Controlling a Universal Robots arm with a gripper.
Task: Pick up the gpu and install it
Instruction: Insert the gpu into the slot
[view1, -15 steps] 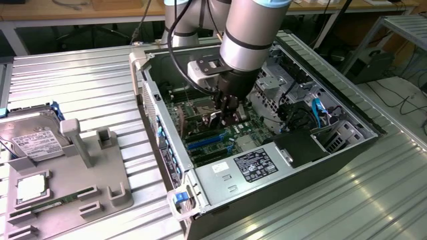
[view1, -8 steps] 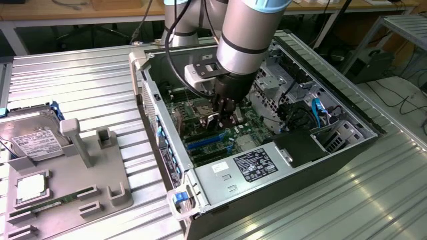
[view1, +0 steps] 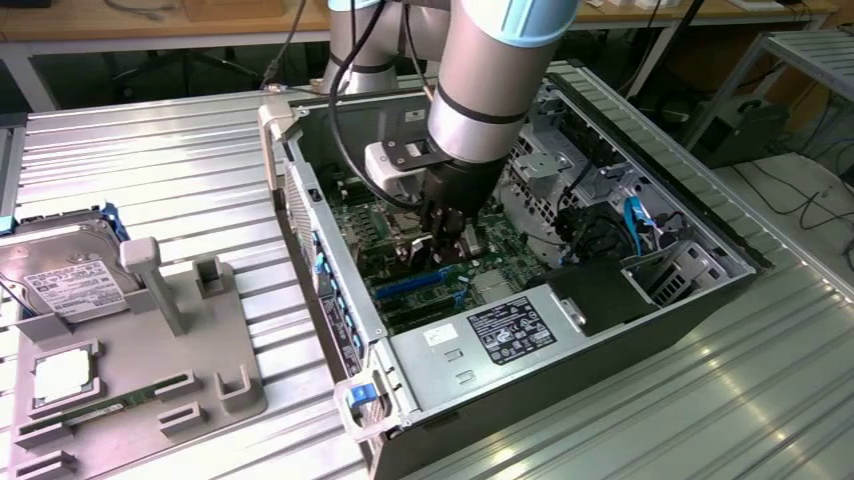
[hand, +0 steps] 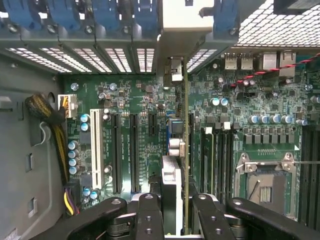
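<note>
The gpu (hand: 186, 125) shows edge-on in the wrist view as a thin dark card, with its silvery end bracket (hand: 185, 25) against the case's rear slot openings. It stands upright over the motherboard's expansion slots (hand: 134, 150); whether it is seated in one I cannot tell. My gripper (hand: 177, 202) is shut on the card, one black finger (hand: 149, 215) on each side of it. In the exterior view the gripper (view1: 447, 248) reaches down inside the open computer case (view1: 300, 190), holding the gpu (view1: 463, 243) above the green motherboard.
Inside the case a power supply (view1: 514, 330) lies close to the gripper, with a drive cage and blue cables (view1: 638, 225) further off. The CPU socket (hand: 265, 180) lies beside the card. Outside, a grey fixture (view1: 160, 370) holds a hard drive (view1: 60, 275), a chip (view1: 60, 375) and a memory stick (view1: 87, 410).
</note>
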